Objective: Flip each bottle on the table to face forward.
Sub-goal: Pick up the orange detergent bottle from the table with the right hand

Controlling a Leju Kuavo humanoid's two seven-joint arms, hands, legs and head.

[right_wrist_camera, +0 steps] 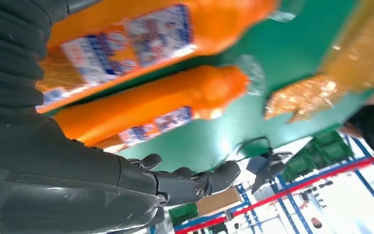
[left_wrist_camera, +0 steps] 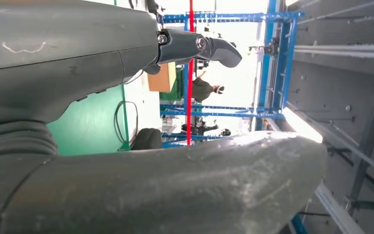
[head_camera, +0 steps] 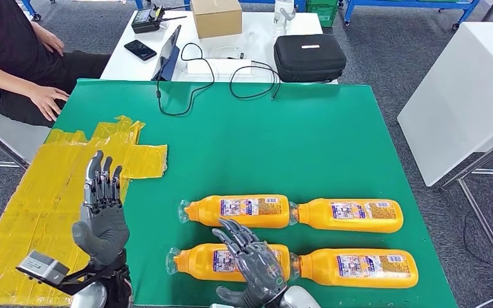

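Four orange bottles, lying flat

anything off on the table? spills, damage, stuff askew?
No spills or damage visible. Four orange bottles lie on their sides in two tidy rows. The odd bits: crinkled yellow tape patched over the green table's left side, and a black cable trailing onto its far edge.

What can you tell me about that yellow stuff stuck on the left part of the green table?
The yellow patch looks like strips of shiny, crinkled tape or film laid side by side over the green table, covering its near-left part. Its edges are ragged and stepped, with wrinkles all across it. It lies flat. The robot's left hand is raised in front of it with fingers spread; they do not touch. The bottles lie clear of it.
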